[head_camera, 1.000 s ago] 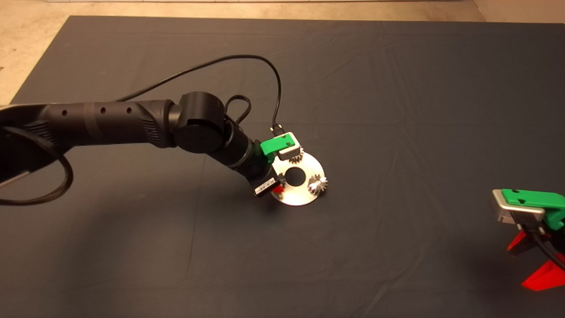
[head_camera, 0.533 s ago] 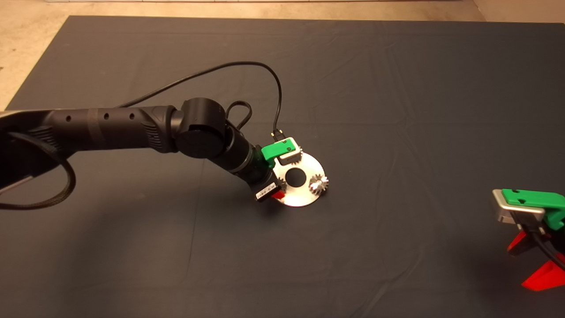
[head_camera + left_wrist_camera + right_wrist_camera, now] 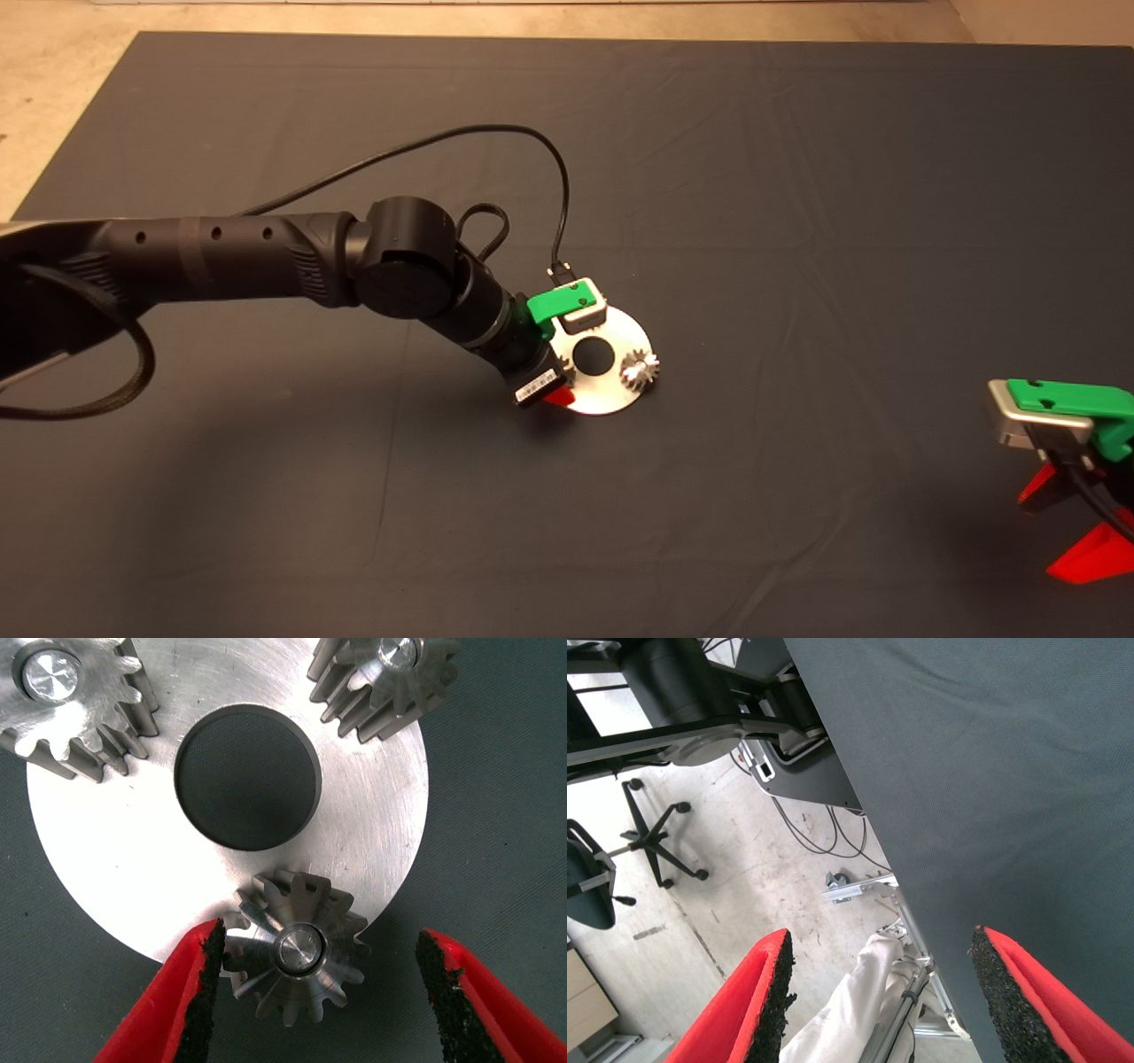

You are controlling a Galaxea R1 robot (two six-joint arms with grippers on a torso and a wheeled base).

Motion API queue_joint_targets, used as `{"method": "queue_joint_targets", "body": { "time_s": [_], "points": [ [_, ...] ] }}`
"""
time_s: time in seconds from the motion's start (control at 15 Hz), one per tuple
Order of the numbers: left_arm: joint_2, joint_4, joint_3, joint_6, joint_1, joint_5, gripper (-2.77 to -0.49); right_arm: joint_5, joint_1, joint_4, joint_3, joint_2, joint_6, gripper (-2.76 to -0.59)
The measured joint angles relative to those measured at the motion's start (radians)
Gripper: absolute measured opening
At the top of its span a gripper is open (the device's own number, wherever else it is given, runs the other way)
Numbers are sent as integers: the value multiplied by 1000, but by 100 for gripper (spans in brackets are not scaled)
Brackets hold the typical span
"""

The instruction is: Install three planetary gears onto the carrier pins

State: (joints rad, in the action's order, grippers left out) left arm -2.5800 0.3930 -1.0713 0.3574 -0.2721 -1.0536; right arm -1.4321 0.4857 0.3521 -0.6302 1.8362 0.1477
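Black and bent at the elbow, the left arm angles down over the silver disc (image 3: 620,341), its left gripper (image 3: 314,970) spread wide around one planetary gear (image 3: 297,952) seated on a carrier pin (image 3: 297,950), one pad touching its teeth. The right gripper (image 3: 1067,523) waits open at the mat's (image 3: 797,177) lower right.

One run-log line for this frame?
left hand: open, straddling third gear seated on pin | all three gears on disc | right hand: open, parked

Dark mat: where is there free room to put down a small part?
The mat lies bare between the silver disc and the parked right gripper, also along its far edge. Crowded: the disc, where the left gripper, jaws open, flanks a gear.
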Motion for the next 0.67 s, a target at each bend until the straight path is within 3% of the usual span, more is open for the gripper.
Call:
{"method": "queue_joint_targets", "body": {
  "time_s": [0.4,0.53,0.6,0.67],
  "points": [
    [0,-1,-3,-1,-39,-118,-179,0,0,0,0,-5,0,-188],
    [1,-1,-21,-4,-57,-132,-177,0,0,0,1,-5,0,-188],
    [1,-1,-22,-4,-64,-142,-165,0,0,0,1,-5,0,-188],
    [1,-1,-22,-4,-72,-161,-164,0,0,0,1,-5,0,-188]
  ]
}}
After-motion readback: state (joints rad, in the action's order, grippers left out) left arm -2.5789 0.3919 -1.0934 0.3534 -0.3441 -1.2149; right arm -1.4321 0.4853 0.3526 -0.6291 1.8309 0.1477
